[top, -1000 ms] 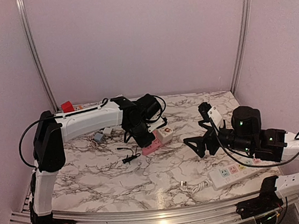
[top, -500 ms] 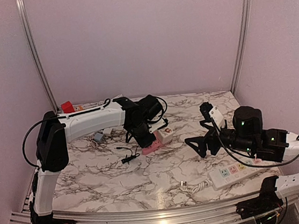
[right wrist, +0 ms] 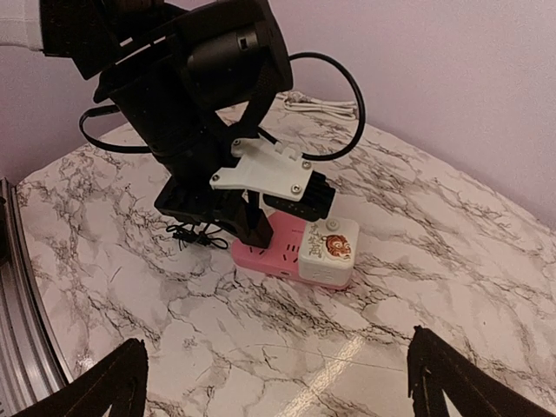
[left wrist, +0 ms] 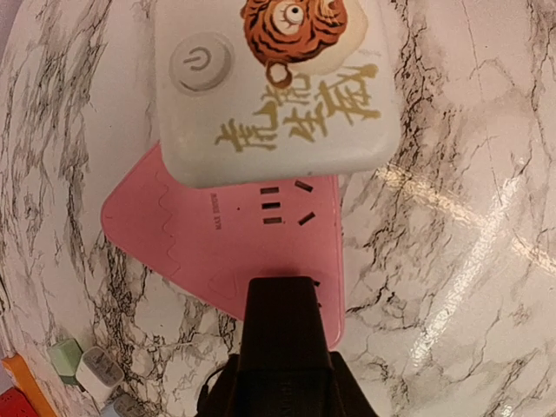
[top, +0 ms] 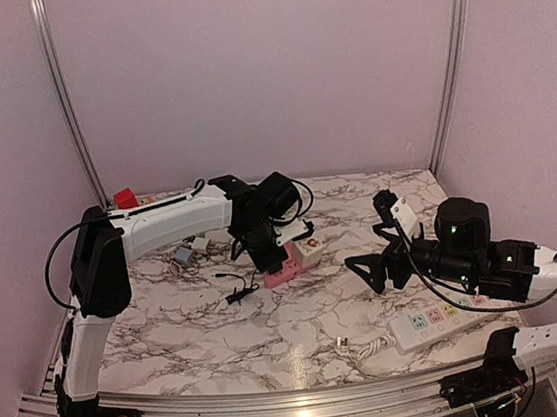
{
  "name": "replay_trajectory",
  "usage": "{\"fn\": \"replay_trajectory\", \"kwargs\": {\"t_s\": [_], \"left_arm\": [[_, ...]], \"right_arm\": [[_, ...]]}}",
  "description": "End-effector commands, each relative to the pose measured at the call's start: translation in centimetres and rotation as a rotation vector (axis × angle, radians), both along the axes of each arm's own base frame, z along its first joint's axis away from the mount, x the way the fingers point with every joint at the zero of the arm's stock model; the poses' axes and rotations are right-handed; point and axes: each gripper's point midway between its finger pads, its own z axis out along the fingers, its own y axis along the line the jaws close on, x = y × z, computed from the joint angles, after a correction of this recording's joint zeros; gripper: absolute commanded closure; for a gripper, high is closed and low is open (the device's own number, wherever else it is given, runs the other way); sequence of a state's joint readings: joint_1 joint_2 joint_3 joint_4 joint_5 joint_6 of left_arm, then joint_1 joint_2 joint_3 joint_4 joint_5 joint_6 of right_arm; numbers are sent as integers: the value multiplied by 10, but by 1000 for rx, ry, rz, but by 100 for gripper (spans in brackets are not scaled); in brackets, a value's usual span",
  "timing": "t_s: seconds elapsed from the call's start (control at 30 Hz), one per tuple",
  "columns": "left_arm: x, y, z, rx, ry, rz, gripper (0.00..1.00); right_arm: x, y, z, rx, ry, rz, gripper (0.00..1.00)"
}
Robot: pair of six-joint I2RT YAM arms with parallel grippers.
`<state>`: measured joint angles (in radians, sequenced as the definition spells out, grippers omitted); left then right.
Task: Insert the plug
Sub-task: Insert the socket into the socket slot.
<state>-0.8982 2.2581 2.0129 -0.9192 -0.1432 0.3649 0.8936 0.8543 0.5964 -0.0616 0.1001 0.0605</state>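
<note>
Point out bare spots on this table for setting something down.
The table is bare at the front middle, between the pink socket block and the white power strip, and at the back right corner. Crowded: back left, around the chargers and the held black plug.

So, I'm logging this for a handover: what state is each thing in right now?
left pincer: shut on black plug
black plug: upright on pink strip, seating unclear
right pincer: open, empty
pink strip: flat, tiger cube sitting on it
white strip: lying flat
</note>
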Motion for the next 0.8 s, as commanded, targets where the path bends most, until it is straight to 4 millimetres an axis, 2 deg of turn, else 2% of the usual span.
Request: {"fn": "replay_trajectory", "kwargs": {"t_s": [0.0, 0.17, 0.37, 0.57, 0.77], "left_arm": [[-38, 28, -43, 139, 221, -23, 100], [-38, 32, -45, 153, 222, 34, 100], [-28, 35, -64, 212, 207, 90, 100], [-35, 41, -82, 253, 245, 89, 100], [-39, 44, -90, 281, 247, 89, 100]], "right_arm": [[2, -3, 11, 30, -12, -21, 2], [2, -3, 12, 36, -14, -22, 1], [3, -1, 10, 37, -11, -18, 1], [2, -3, 10, 39, -9, -18, 1], [1, -3, 12, 43, -10, -18, 1]]}}
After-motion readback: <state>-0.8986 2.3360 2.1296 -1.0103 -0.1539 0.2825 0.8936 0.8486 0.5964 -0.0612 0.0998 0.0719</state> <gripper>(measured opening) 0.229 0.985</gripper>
